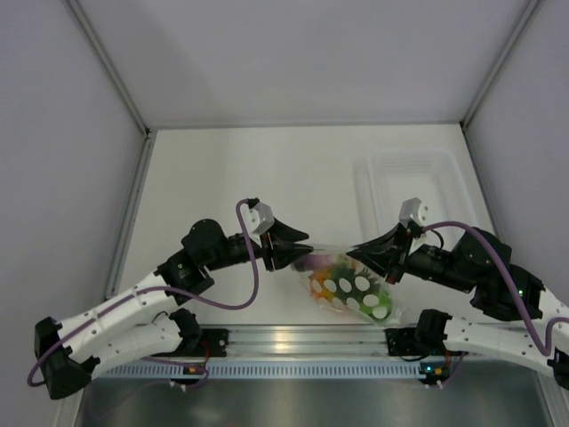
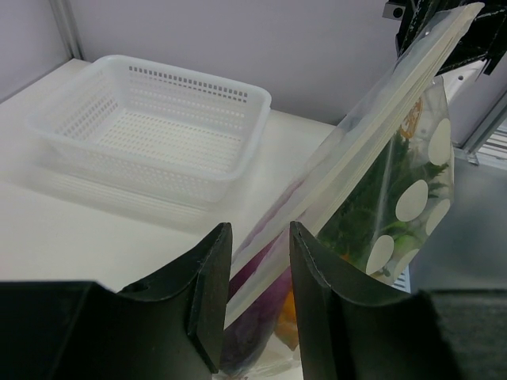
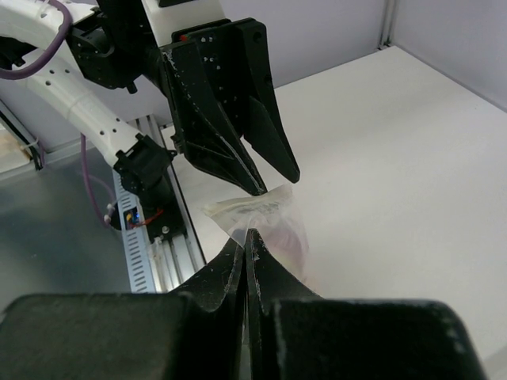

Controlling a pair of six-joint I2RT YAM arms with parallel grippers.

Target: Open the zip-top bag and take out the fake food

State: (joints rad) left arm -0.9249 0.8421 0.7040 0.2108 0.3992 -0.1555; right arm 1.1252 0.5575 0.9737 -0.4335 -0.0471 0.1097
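I read no text, label, brand or number anywhere; the zip-top bag (image 2: 372,178) carries only plain white dots (image 2: 413,199).

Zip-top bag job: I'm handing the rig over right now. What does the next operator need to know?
Left gripper: open, jaws either side of one end of the zip-top bag top strip, not clamped.
Right gripper: shut on the other end of that strip.
Things: the bag hangs between the two grippers with the fake food inside; the white tray sits on the table beyond.
Done: bag gripped at one end.
Left: the seal looks closed; clamp the left side, pull it open, take the food out.
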